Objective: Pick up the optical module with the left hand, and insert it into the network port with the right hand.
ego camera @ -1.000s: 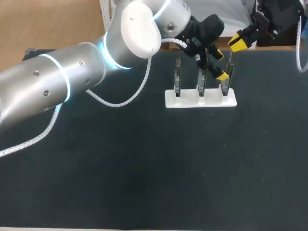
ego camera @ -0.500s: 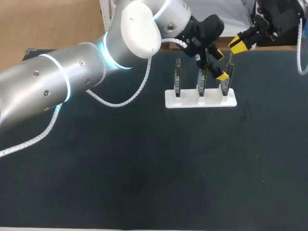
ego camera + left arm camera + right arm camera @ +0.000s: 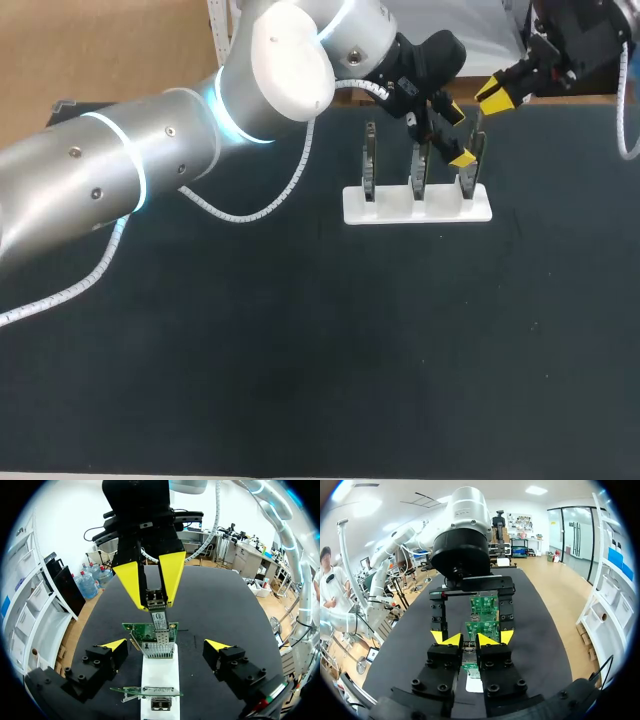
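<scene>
Head view: the left claw (image 3: pixel 458 135) hangs spread astride the board (image 3: pixel 477 165) at the rack's (image 3: pixel 417 207) right end, touching nothing.
Left wrist view: above the rack, the right claw (image 3: pixel 152 587) clamps the module (image 3: pixel 158 611), nose-down toward the port (image 3: pixel 156 649).
Right wrist view: the grip looks centred, likely for straight insertion.

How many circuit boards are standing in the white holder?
3, in a row in the white holder, seen in the head view: left board, middle board, right board. None looks hidden.
</scene>
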Action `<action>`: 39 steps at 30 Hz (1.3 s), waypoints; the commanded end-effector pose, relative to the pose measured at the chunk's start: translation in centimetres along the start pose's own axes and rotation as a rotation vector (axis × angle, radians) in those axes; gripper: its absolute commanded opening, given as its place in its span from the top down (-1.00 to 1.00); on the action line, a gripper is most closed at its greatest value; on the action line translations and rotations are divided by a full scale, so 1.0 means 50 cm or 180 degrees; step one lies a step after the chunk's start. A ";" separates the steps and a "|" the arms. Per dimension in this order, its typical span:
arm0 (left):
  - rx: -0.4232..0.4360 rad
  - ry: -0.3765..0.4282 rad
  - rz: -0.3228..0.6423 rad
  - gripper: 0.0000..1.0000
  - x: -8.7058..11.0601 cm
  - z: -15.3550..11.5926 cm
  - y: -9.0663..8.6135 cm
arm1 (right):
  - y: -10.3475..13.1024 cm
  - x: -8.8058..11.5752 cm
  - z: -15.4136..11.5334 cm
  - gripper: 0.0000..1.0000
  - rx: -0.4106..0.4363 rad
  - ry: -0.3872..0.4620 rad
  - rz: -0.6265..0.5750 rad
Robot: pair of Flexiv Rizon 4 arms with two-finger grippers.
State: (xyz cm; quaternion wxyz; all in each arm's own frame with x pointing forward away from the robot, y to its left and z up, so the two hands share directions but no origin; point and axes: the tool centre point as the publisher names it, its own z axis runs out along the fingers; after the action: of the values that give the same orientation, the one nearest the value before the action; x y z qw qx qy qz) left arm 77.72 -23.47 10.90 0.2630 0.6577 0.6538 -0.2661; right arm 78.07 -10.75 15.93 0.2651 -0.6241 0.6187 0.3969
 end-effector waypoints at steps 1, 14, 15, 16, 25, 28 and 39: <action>0.0013 0.0008 0.0006 -1.00 -0.001 0.000 0.004 | -0.004 0.011 0.009 1.00 -0.0003 0.0004 0.0010; 0.0013 0.0008 0.0006 -1.00 -0.001 0.000 0.004 | -0.005 -0.002 -0.005 -1.00 0.0034 -0.0133 0.0004; 0.0013 0.0008 0.0006 -1.00 -0.001 0.000 0.004 | -0.004 -0.006 -0.008 -1.00 0.0036 -0.0161 -0.0006; 0.0013 0.0008 0.0006 -1.00 -0.001 0.000 0.004 | -0.003 -0.010 -0.012 -1.00 0.0037 -0.0191 -0.0018; 0.0013 0.0008 0.0006 -1.00 -0.001 0.000 0.004 | -0.003 -0.020 -0.022 0.69 0.0031 -0.0322 -0.0039; 0.0013 0.0008 0.0006 -1.00 -0.001 0.000 0.004 | -0.004 -0.016 -0.016 1.00 0.0016 -0.0323 -0.0017; 0.0013 0.0008 0.0006 -1.00 -0.001 0.000 0.004 | -0.006 -0.009 -0.005 1.00 -0.0046 -0.0265 -0.0014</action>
State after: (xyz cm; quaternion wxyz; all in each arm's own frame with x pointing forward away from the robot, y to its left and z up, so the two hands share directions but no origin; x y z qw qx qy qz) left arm 77.72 -23.47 10.90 0.2630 0.6577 0.6538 -0.2661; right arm 78.13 -10.73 16.47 0.2894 -0.6090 0.6040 0.4248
